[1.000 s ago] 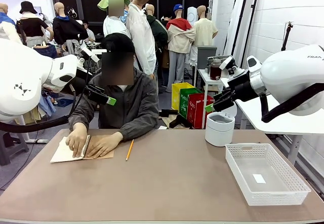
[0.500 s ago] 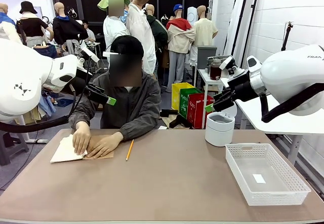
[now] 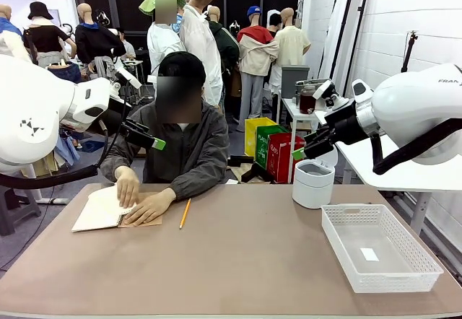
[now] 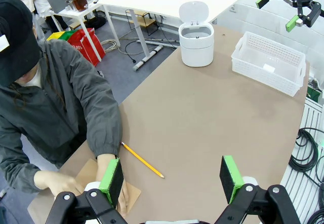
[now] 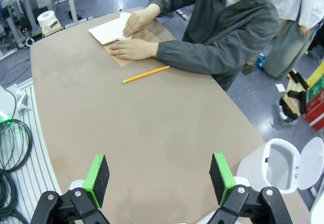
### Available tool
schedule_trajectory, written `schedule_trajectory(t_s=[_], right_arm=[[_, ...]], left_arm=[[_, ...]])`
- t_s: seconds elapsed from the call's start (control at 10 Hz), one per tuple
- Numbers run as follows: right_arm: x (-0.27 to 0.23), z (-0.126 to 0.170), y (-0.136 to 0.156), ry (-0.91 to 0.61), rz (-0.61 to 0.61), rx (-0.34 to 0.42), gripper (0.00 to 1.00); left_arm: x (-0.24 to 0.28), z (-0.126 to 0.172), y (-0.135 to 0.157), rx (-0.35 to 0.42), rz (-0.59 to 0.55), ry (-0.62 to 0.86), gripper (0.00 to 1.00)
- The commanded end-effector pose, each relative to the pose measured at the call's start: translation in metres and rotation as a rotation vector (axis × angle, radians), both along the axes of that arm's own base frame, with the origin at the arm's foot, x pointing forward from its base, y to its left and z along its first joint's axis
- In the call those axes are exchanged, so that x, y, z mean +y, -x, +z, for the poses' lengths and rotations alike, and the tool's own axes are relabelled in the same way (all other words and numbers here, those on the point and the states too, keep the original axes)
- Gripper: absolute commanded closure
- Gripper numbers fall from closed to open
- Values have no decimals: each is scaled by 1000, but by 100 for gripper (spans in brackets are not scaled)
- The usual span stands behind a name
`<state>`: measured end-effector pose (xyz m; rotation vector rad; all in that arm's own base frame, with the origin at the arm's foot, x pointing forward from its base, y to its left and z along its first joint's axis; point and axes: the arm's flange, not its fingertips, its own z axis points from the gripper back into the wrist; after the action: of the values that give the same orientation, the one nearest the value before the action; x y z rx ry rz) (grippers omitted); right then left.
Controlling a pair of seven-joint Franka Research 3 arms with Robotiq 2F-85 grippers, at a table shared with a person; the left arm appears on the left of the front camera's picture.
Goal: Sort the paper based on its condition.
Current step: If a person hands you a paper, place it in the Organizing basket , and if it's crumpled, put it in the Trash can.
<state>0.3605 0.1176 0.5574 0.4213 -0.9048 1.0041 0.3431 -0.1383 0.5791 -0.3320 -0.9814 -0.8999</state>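
Basket (image 3: pixel 397 281) sits nearest, at the table's right. Farther left lie a pencil (image 3: pixel 185 213) and white paper (image 3: pixel 94 214) on a brown notebook (image 3: pixel 151 221), under a person's hand (image 3: pixel 128 187). Left gripper (image 4: pixel 172 176) and right gripper (image 5: pixel 159 176) hang raised, fingers wide apart, holding nothing.

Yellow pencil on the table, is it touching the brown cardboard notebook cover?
Apart. The right wrist view shows bare table between the yellow pencil and the brown cardboard cover.
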Motion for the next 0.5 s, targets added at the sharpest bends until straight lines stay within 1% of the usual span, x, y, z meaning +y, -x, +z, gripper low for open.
schedule_trajectory(t_s=[0.0, 0.4], right_arm=[[0, -2, -1, -12, 9, 8, 0], [0, -2, -1, -12, 9, 8, 0]], left_arm=[[2, -1, -1, -3, -9, -5, 0], [2, -1, -1, -3, -9, -5, 0]])
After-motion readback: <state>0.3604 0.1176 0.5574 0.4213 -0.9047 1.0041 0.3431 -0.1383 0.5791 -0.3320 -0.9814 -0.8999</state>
